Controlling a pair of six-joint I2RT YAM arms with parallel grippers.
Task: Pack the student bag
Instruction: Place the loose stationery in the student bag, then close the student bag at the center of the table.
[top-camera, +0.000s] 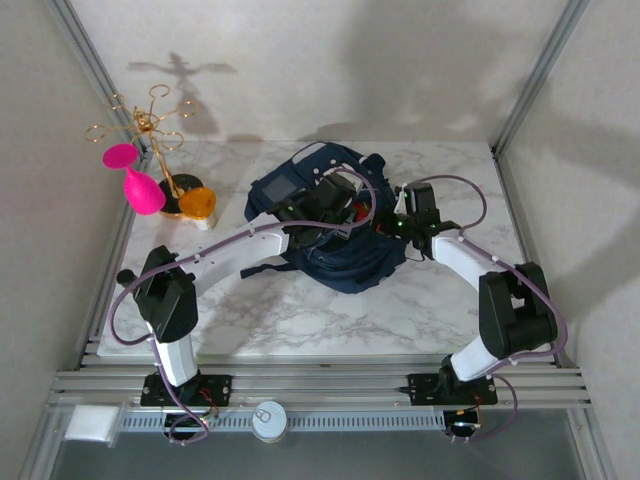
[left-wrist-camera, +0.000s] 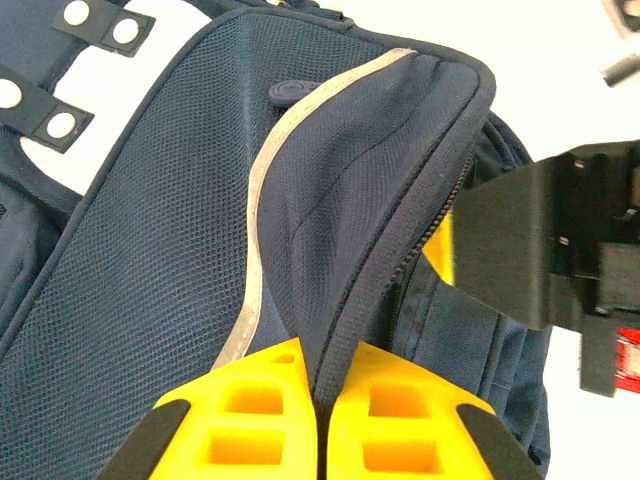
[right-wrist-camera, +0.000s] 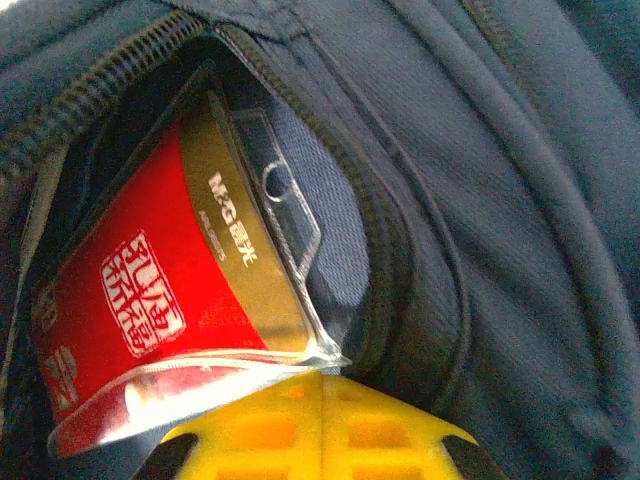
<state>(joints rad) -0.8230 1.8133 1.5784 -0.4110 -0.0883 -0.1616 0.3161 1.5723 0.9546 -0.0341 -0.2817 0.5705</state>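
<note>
Yellow fingers (left-wrist-camera: 195, 425) of the left gripper (left-wrist-camera: 318, 385) are seen closest in the left wrist view, pressed together on a fold of navy cloth at the zip edge of the student bag (left-wrist-camera: 150, 260). A pale stripe is noted running along that fold, with mesh fabric to its left.

From the right wrist, the right gripper (right-wrist-camera: 322, 385) is found closed, with the corner of a clear wrapper clamped between its tips. The wrapper belongs to a red and gold packet (right-wrist-camera: 150, 280), which is lodged partly inside an unzipped pocket of the student bag (right-wrist-camera: 500, 200), its lower end at the opening.

From above, the student bag (top-camera: 350, 270) is recorded lying near the middle of the marble table (top-camera: 300, 315), with both arms reaching onto it from either side. A gold wire stand (top-camera: 150, 130) is placed at the far left of the table, with a pink object (top-camera: 143, 190) and an orange cup (top-camera: 197, 203) beside it, well apart from the bag.
</note>
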